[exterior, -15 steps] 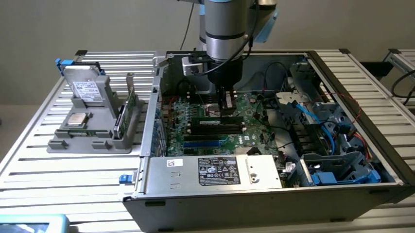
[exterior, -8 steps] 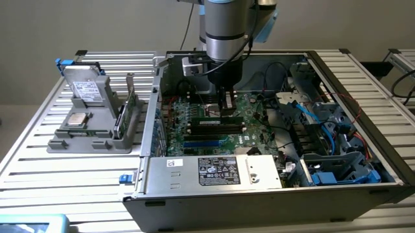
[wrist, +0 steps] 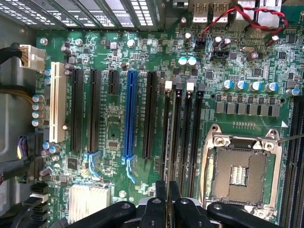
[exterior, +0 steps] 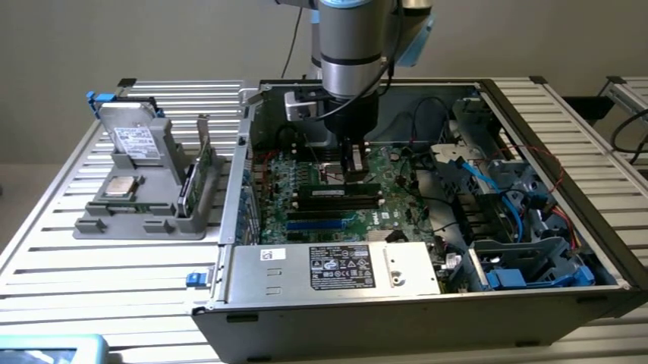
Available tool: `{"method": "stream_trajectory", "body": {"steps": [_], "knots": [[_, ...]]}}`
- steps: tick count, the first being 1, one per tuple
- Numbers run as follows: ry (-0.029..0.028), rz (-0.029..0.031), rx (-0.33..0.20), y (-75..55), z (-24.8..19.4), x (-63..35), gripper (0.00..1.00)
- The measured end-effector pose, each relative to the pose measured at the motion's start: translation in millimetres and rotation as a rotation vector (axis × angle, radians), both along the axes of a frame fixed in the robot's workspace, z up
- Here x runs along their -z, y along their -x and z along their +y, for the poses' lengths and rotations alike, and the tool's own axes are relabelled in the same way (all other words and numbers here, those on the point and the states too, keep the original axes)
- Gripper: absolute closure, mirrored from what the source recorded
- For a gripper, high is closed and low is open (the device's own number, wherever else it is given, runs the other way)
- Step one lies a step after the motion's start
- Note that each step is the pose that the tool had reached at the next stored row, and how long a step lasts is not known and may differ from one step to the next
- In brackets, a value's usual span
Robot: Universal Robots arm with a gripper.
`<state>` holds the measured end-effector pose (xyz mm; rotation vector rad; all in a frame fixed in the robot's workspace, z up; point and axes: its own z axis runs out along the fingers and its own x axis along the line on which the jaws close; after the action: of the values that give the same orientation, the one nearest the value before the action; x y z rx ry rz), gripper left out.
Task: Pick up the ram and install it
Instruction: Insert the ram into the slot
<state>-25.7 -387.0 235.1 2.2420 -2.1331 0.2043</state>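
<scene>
Slatted aluminium table (exterior: 102, 273) carries an open computer case (exterior: 405, 327) lying on its side across the middle. Universal Robots arm (exterior: 350, 38) reaches straight down into the case. Power supply (exterior: 335, 267) sits along the case's near edge; green motherboard (exterior: 400, 173) covers the floor behind it. Grey holder (exterior: 132, 224) stands toward the table's edge at the exterior view's left, carrying a hard drive (exterior: 136, 140), a square processor chip (exterior: 121, 186) and an upright expansion card (exterior: 206, 171). CPU socket (wrist: 237, 175) lies open, beside the black memory slots (wrist: 187, 137). Gripper (exterior: 354, 173) is low over those slots, fingers (wrist: 161, 192) drawn nearly together on the ram (exterior: 329, 185). The ram lies along the group of slots nearer the power supply; whether it is seated, I cannot tell.
</scene>
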Motion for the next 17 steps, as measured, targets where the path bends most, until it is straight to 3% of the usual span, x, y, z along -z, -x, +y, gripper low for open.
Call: {"method": "stream_trajectory", "body": {"steps": [17], "knots": [[0.0,-0.0012,0.0,0.1,-1.3,4.2,0.86]]}}
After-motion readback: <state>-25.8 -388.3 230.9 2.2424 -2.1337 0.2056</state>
